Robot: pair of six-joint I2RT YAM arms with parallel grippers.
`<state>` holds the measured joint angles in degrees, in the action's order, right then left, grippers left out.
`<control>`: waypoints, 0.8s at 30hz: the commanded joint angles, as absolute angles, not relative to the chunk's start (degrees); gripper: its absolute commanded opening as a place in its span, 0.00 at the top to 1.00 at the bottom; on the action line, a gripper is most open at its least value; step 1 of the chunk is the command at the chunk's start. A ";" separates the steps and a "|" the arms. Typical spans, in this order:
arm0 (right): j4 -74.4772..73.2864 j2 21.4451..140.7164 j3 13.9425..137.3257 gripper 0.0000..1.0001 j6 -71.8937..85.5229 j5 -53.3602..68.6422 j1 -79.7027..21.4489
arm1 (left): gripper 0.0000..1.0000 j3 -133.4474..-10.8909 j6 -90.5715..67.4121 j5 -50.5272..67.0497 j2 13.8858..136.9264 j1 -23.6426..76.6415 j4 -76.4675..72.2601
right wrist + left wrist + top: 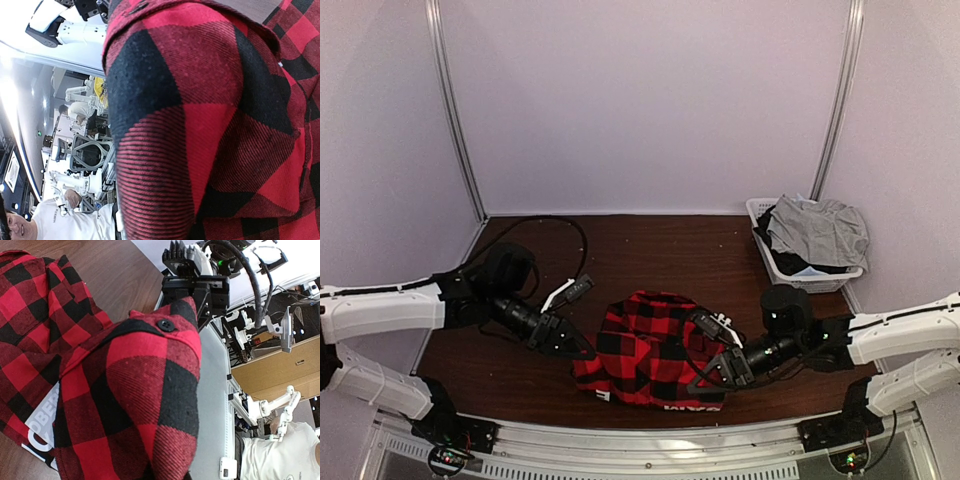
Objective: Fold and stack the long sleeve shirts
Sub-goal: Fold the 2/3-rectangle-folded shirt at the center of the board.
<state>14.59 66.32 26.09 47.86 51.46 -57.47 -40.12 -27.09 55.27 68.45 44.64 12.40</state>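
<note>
From above, the red-and-black flannel shirt is being seen bunched on the brown table, near the front edge and between the two arms. Its left edge is being pinched by the left gripper, with the jaws closed tight on the cloth. Its right side is being clamped by the right gripper, likewise closed down on the fabric. At the back right corner, a white mesh basket is being topped by a grey garment heaped over darker clothes.

Over to the left wrist camera: the fingers are being hidden by the flannel shirt, which is being held up toward the lens in a fold. A black button is being shown on the raised edge, and a white printed label is being glimpsed at lower left. The rest of the shirt is being supported by the table.

Now the right wrist camera: the frame is being filled mostly by the flannel shirt, held close against the lens. The fingers are being covered by it, so they cannot be made out here.
</note>
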 commanded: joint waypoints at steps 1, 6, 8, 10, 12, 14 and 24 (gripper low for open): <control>13.61 67.14 28.62 1.00 48.56 52.81 -54.98 | 1.00 -43.88 -28.96 56.97 71.60 42.67 8.05; 6.26 67.86 32.13 1.00 44.61 53.18 -47.45 | 1.00 -47.25 -33.39 56.01 77.09 36.44 1.21; 4.96 68.70 33.20 1.00 43.49 54.19 -43.80 | 1.00 -50.05 -33.83 55.60 80.09 34.32 0.44; 4.36 70.31 34.19 1.00 42.46 55.59 -39.77 | 1.00 -52.39 -34.37 55.66 83.64 32.94 -1.84; 3.65 72.72 35.38 1.00 40.86 56.95 -36.66 | 1.00 -54.66 -34.36 56.11 87.97 32.15 -3.62; 3.15 75.49 36.65 0.99 39.35 58.28 -33.94 | 1.00 -57.18 -33.90 56.04 92.47 31.33 -4.26; 6.95 89.55 39.87 0.84 34.60 59.41 -25.71 | 1.00 -71.86 -30.48 57.22 114.37 29.05 -1.37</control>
